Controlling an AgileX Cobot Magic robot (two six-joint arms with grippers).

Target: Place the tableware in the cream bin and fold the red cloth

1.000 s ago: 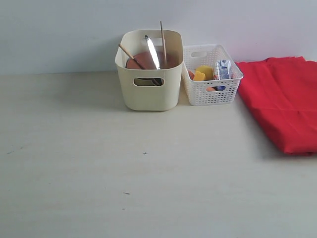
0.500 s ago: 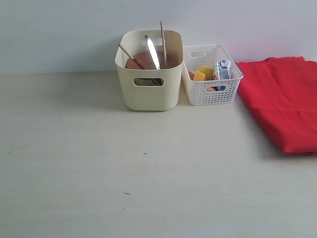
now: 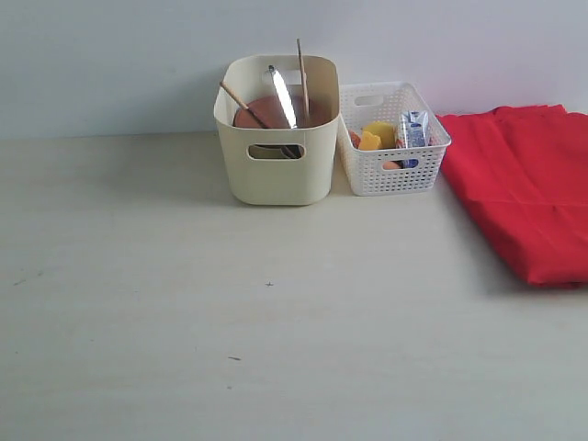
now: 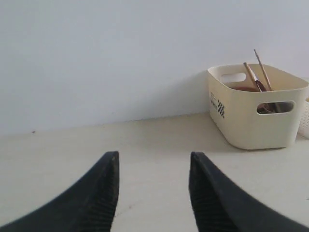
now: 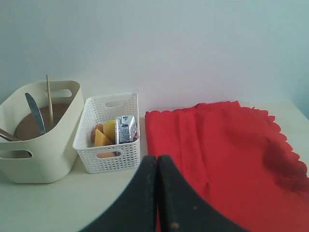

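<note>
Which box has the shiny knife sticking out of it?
The tall cream bin with smooth walls. The silver knife leans inside it. The lower white lattice basket beside it holds food and a carton.

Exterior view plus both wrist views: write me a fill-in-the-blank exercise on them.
The silver knife leans inside the ____ bin.
The milk carton sits in the ____ lattice basket.
The left hand is ____, holding nothing.
The right hand is ____.
Missing words: cream; white; open; shut.
</note>
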